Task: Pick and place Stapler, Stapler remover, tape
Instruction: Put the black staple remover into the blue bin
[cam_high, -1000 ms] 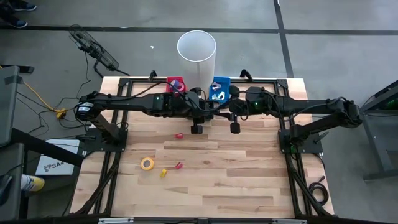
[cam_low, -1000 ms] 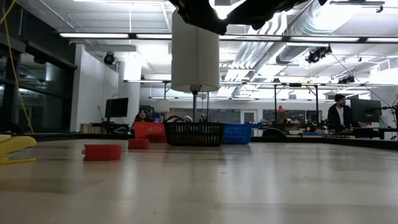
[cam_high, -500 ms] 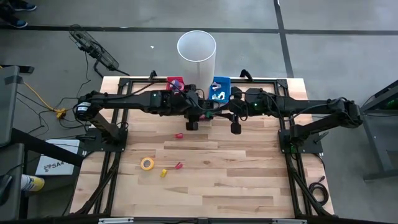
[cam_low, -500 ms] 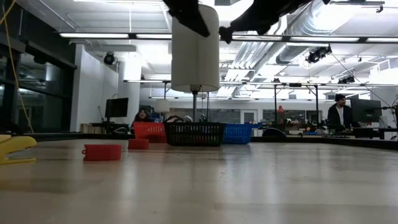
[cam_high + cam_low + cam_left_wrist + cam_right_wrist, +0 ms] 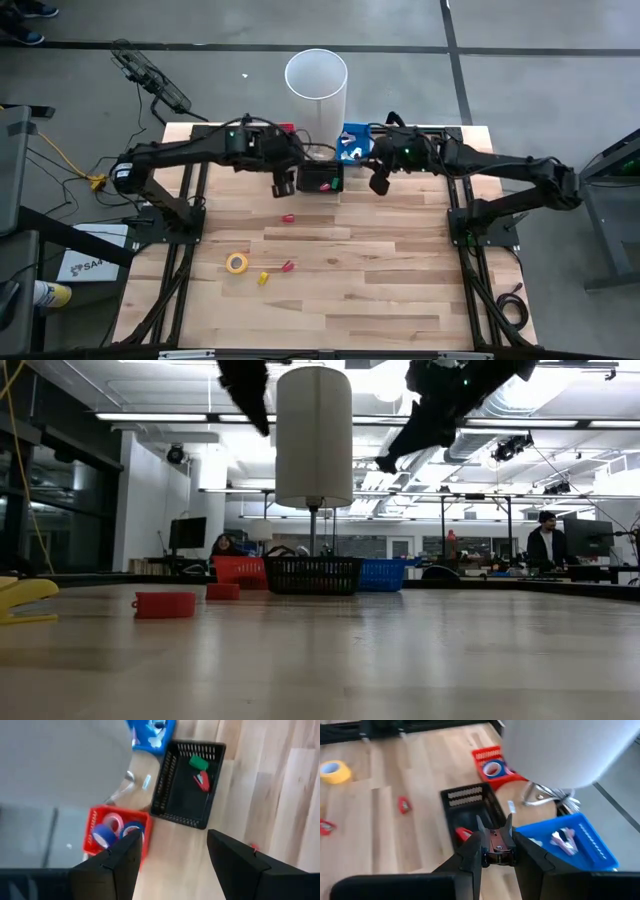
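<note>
Grippers both up over the table's far edge. My left gripper (image 5: 172,852) hangs with fingers apart beside the black basket (image 5: 186,785). My right gripper (image 5: 494,851) is clamped on a dark stapler remover (image 5: 496,845) beside that basket. Yellow tape (image 5: 236,263) lies mid-table (pink and blue rolls (image 5: 114,831) sit in the red bin (image 5: 93,826)).

back edge: my way is crowded by the red bin (image 5: 284,131), black basket (image 5: 322,178) and blue bin (image 5: 354,139), side by side.
white cylinder (image 5: 316,84): tall, stands behind the bins.
front half of table (image 5: 400,290): open boards.
loose bits: yellow tape (image 5: 237,263), small red pieces (image 5: 287,217) left of centre.
my left gripper (image 5: 283,185): just left of the basket.
</note>
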Robot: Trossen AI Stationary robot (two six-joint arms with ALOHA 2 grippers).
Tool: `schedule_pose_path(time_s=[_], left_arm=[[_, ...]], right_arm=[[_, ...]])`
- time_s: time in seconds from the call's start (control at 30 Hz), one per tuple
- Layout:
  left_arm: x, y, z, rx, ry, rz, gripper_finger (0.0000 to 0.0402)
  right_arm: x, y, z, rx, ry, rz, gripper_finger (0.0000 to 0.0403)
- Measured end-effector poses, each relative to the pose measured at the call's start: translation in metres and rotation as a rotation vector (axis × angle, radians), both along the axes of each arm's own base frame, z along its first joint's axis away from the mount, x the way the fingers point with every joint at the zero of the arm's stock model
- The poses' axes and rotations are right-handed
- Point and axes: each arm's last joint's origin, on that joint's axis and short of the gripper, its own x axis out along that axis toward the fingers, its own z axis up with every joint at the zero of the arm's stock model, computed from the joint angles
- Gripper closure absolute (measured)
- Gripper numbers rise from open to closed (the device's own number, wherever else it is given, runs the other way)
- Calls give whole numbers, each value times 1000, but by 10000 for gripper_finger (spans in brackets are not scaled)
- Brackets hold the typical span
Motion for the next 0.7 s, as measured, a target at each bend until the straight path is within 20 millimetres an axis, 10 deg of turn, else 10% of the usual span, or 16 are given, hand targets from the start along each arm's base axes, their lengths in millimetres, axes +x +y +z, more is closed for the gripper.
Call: schedule_pose_path(time_s=[0.7], left_arm=[[-69, 24, -84, -180, -202, 168, 183]], right_arm=[[6, -85, -49, 106, 70, -274, 329]])
